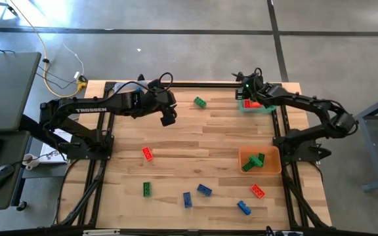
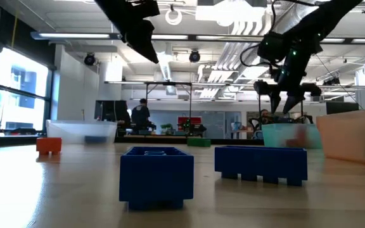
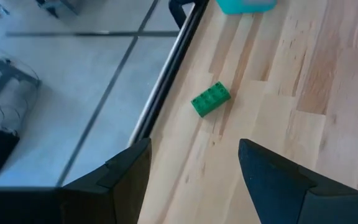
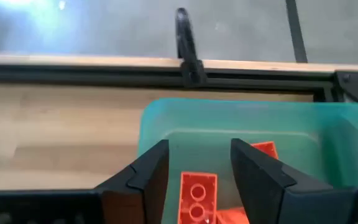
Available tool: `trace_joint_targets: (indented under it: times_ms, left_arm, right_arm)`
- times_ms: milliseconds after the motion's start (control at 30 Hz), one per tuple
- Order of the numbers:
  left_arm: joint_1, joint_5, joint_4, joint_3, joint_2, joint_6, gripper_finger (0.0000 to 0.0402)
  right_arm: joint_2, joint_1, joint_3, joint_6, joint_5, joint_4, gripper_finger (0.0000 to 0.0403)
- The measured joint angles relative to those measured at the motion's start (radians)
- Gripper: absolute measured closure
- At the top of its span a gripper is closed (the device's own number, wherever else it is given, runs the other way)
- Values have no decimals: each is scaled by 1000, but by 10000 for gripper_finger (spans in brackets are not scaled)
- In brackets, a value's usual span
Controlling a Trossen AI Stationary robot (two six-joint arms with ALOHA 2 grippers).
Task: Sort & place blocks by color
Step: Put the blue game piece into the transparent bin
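Small studded blocks lie flat on the wooden table: a green one (image 1: 200,101) near the far edge, a red one (image 1: 147,153), a green one (image 1: 147,189), blue ones (image 1: 204,190) and another red one (image 1: 258,191) near the front. My left gripper (image 1: 168,120) hangs open above the table, and the far green block (image 3: 210,99) lies ahead of it. My right gripper (image 4: 199,149) is open above the teal bin (image 4: 166,124). A red block (image 4: 197,196) lies in the bin below the gap between its fingers, among other red blocks.
An orange bin (image 1: 271,167) on the right side of the table holds green blocks (image 1: 253,162). In the low view a clear bin (image 2: 81,131) stands at the far left. A dark frame (image 1: 176,84) runs around the table's edges. Bare wood lies across the middle.
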Motion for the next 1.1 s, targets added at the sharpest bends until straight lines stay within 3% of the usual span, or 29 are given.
trace_joint_targets:
  times_ms: [300, 533, 667, 800, 1100]
  left_arm:
    - [0, 10, -183, 0, 0, -196, 172]
    - [0, 167, -353, 0, 0, -330, 172]
    - [-5, 222, -414, 0, 0, -331, 172]
    - [-8, 215, -461, 0, 0, -338, 172]
    - [-8, 214, -464, 0, 0, -312, 172]
  right_arm:
    - [-1, 90, 208, -59, -198, -329, 243]
    - [-1, 233, 290, 35, -332, -491, 243]
    - [-1, 337, 297, 133, -402, -504, 243]
    - [-1, 450, 297, 238, -463, -503, 243]
    - [-1, 707, 297, 409, -470, -434, 242]
